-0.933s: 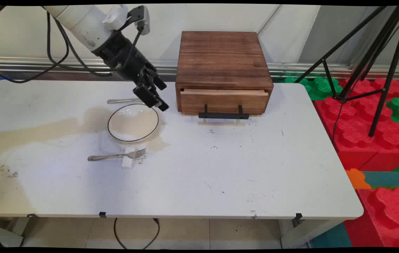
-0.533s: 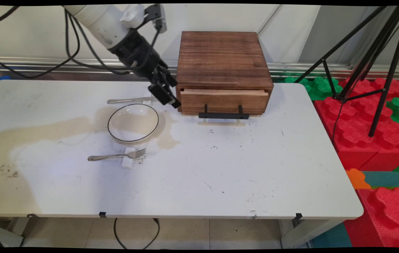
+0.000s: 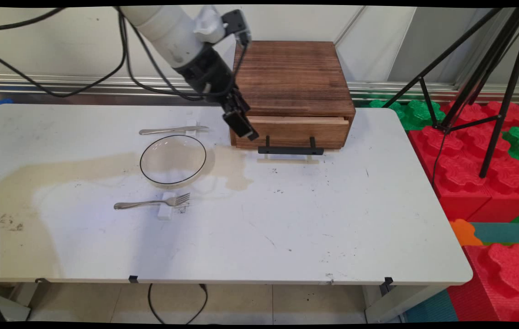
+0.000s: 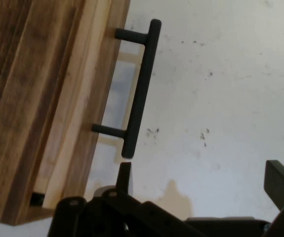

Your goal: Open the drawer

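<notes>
The near half of the counter (image 3: pixel 287 237) lies wide and bare, right to its front edge. Further in, toward the left, a fork (image 3: pixel 152 203) rests on a small white block, then a plate (image 3: pixel 173 159), then a knife (image 3: pixel 172 130) beyond it. At the back stands a wooden box (image 3: pixel 290 91), its drawer (image 3: pixel 292 131) showing a black handle (image 3: pixel 291 150) (image 4: pixel 141 89) that juts over the counter. The gripper (image 3: pixel 245 129) (image 4: pixel 201 192) hangs at the drawer's left corner, just beside the handle's end, its fingers (image 4: pixel 280 182) spread apart and holding nothing. Open counter stretches to the handle's right.
</notes>
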You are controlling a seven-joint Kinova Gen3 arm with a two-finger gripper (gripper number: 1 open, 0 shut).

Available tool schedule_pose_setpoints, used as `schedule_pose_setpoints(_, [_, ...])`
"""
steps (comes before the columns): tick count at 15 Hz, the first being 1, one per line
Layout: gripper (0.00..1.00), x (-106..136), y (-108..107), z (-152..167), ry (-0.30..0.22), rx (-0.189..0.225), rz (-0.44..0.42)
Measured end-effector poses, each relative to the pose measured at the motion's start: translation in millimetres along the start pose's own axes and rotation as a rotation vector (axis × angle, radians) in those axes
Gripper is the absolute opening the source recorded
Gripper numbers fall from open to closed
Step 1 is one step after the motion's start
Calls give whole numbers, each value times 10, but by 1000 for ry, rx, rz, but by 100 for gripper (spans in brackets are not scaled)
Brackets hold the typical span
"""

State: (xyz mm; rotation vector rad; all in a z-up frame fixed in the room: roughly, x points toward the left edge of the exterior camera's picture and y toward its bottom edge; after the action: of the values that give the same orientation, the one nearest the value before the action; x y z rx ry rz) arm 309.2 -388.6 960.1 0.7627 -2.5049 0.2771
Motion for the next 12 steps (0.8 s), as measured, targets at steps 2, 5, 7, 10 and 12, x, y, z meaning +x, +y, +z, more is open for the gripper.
schedule_pose_setpoints(2, [100,83,26,97,-8,17,1])
schedule_pose_setpoints(5, [100,261,82,307,-24,54,16])
schedule_pose_setpoints(7, [100,347,113,421,-34,69,24])
schedule_pose_setpoints(10, [100,497,183,675,-59,94,38])
schedule_pose_setpoints(12, [100,559,207,806,-74,106,39])
